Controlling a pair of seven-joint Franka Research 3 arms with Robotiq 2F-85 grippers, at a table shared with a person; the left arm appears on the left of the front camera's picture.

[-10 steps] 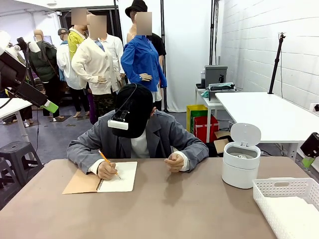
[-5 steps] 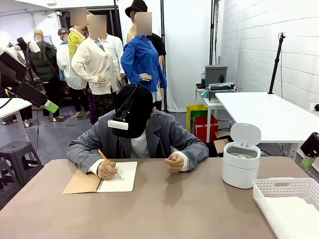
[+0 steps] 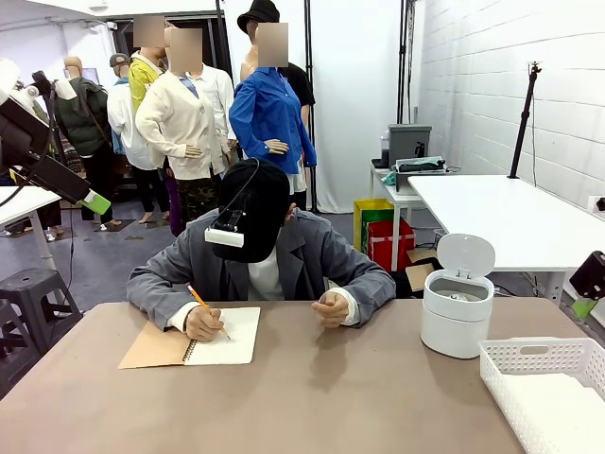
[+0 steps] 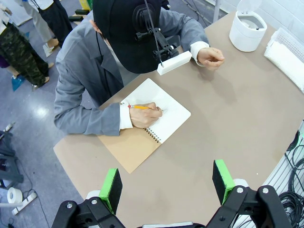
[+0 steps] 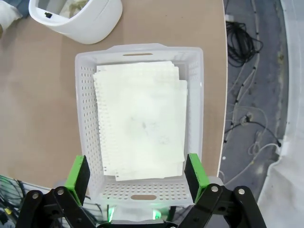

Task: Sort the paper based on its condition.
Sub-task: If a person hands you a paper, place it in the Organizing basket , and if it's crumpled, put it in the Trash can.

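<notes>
The brown desk [image 3: 312, 397] carries a white perforated plastic basket [image 5: 197, 95] under the wide-open, empty right end effector [image 5: 137, 172], loose white paper sheets [image 5: 140, 118] already stacked inside, while the brown-covered spiral notebook [image 4: 168, 111] beyond the open, empty left end effector [image 4: 167, 183] seemingly holds pages unsorted yet.

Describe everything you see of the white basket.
The basket is white plastic, rectangular, with perforated walls and a slot handle at each short end. It stands upright on the brown table, near its edge, beside the white bin. A loose stack of flat white paper, holes along one edge, lies in it. Nothing else touches it.
</notes>
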